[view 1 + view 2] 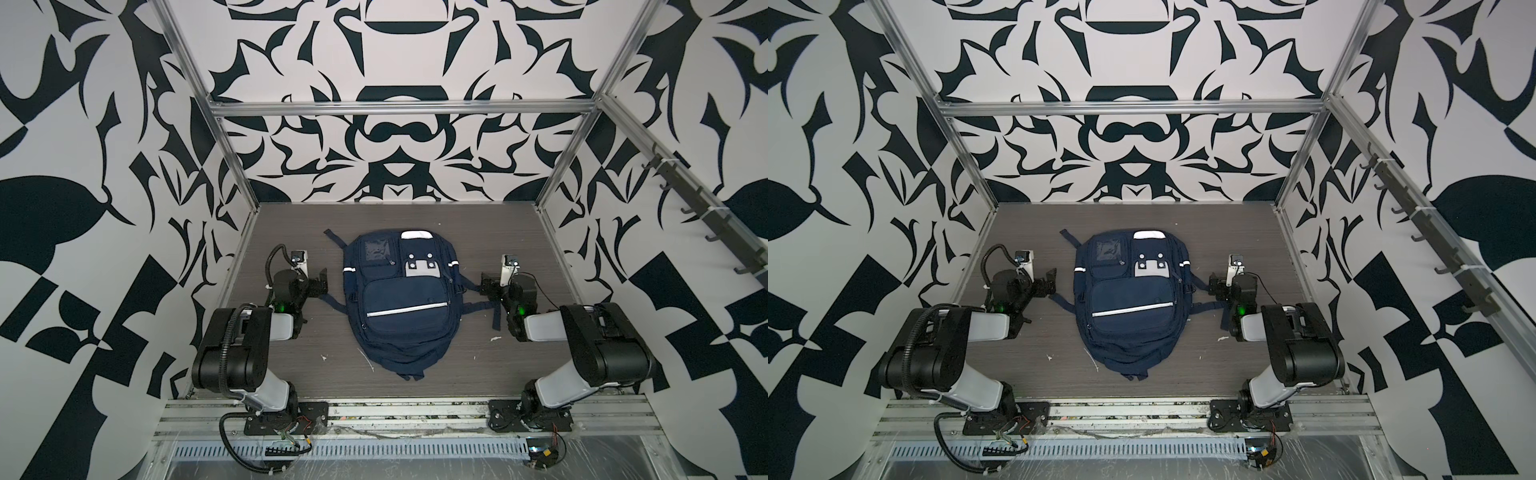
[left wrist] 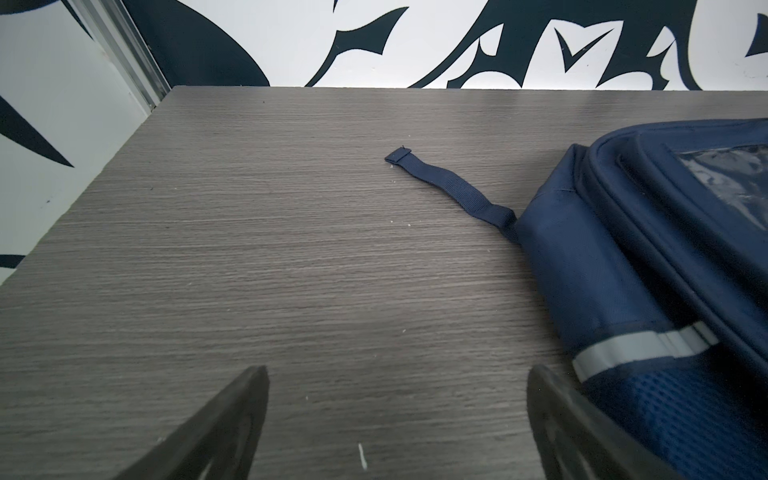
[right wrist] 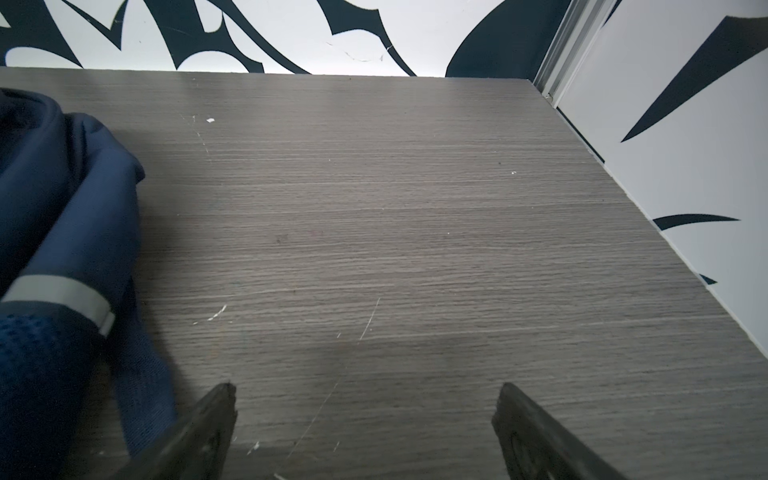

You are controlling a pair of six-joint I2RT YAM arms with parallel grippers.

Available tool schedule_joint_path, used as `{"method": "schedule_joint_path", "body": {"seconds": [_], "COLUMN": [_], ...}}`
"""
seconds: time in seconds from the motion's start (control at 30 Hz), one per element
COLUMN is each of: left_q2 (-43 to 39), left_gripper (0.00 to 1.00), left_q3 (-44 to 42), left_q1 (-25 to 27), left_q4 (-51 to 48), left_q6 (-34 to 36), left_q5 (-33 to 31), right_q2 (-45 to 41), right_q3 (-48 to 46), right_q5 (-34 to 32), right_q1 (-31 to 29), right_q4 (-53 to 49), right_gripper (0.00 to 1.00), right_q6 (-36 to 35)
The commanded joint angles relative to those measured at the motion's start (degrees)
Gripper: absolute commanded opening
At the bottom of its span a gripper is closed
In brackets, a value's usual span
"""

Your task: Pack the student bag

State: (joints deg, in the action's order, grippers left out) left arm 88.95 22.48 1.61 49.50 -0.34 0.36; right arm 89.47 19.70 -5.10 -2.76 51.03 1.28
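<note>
Top views: student bag (image 1: 401,307) lies flat, front up, at the centre of the table (image 1: 291,374).
Left gripper (image 1: 320,280): at bag's 9 o'clock, jaws spread, holding nothing.
Right gripper (image 1: 487,286): at bag's 3 o'clock, jaws spread, empty.
Risk: loose strap (image 2: 449,187) off bag's 10 o'clock may snag a finger; limp fabric likely slides if tugged one-handed.

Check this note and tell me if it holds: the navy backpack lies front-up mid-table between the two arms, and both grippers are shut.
Not quite. Both grippers are open: the wrist views show the left gripper and right gripper with jaws spread wide over the table, holding nothing. The rest holds: the backpack lies front-up mid-table between the arms.
</note>
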Motion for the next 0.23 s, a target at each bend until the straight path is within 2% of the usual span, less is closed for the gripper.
{"method": "schedule_joint_path", "body": {"seconds": [0.0,0.2], "left_q2": [0.26,0.26], "left_gripper": [0.99,0.99], "left_q3": [-0.76,-0.74], "left_q1": [-0.12,-0.11], "left_q4": [1.75,1.81], "left_q6": [0.44,0.43], "left_q5": [0.78,0.78], "right_q2": [-0.36,-0.57], "right_q3": [0.67,0.45], "right_q5": [0.32,0.36], "right_q1": [0.02,0.00], "right_q4": [1.08,1.35], "right_gripper": [1.00,1.00], "right_q6": [-0.34,-0.24]}}
